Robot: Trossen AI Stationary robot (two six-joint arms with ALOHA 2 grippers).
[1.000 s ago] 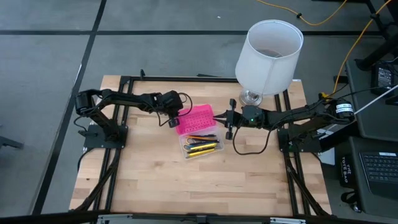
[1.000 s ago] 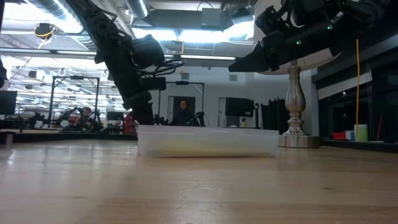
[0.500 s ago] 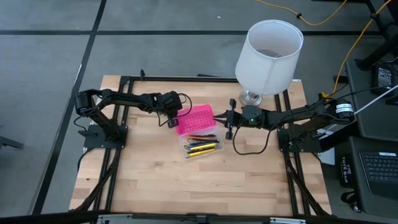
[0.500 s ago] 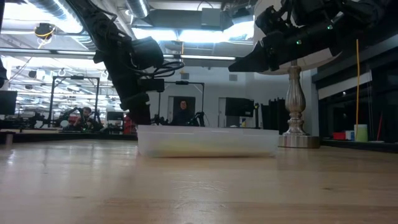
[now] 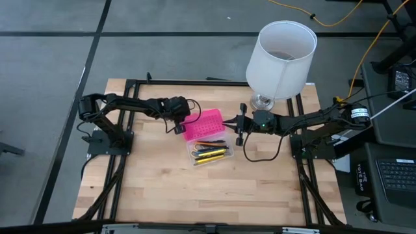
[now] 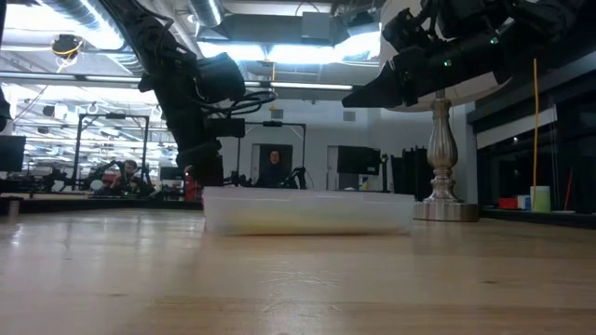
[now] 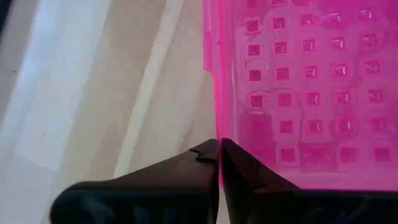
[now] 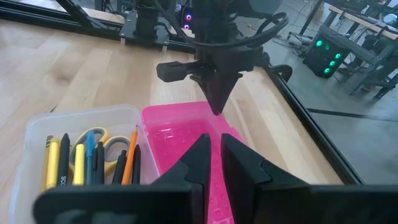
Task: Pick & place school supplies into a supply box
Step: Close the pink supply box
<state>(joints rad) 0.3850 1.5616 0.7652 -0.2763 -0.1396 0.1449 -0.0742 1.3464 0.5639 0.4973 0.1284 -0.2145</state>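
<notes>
Pencil case, a clear plastic base with a bright pink textured lid, sits near the middle of the wooden table, a little toward its far edge. The lid lies flipped open beside the base, on the side toward the far edge, hinged along their shared long edge. Inside the clear base lie the supplies: a yellow pencil, a blue pen, an orange pencil, dark pens, and the yellow-handled scissors, all lying side by side along the case's length.

The left gripper is at the lid's left end. In its wrist view the fingers are pressed together with the pink lid's edge running into the thin seam between them, so it seems to be pinching that edge, though the contact itself is hard to make out. The right gripper hovers just off the lid's right end, its two fingers nearly together with only a narrow gap and nothing between them, pointing across the lid toward the left gripper.

A lamp with a white shade stands at the far right corner of the table, its metal stem showing in the low view behind the case.
</notes>
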